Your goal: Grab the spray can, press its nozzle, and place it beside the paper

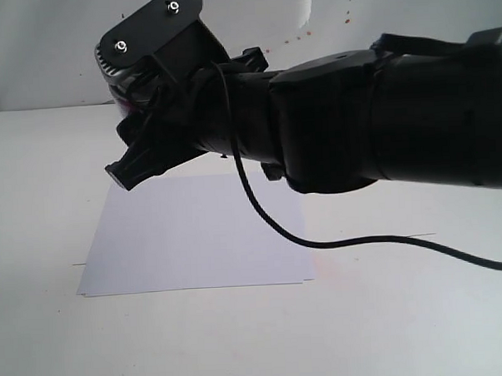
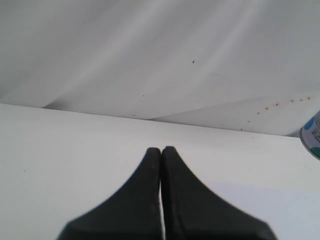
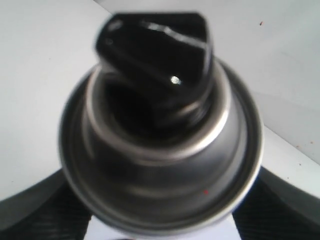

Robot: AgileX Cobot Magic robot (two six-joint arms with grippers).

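In the right wrist view the spray can's silver domed top fills the picture from above, with the black nozzle standing on it, its slanted tip blurred. My right gripper is shut on the spray can, with a black finger showing on either side of it. In the exterior view this arm reaches from the right over the white paper, and the gripper hides the can. The left gripper is shut and empty, low over the table. An edge of the can with blue dots shows beside it.
A black cable hangs from the right arm and loops across the paper's right edge and the table. Small red specks dot the white backdrop. The white table extends round the paper.
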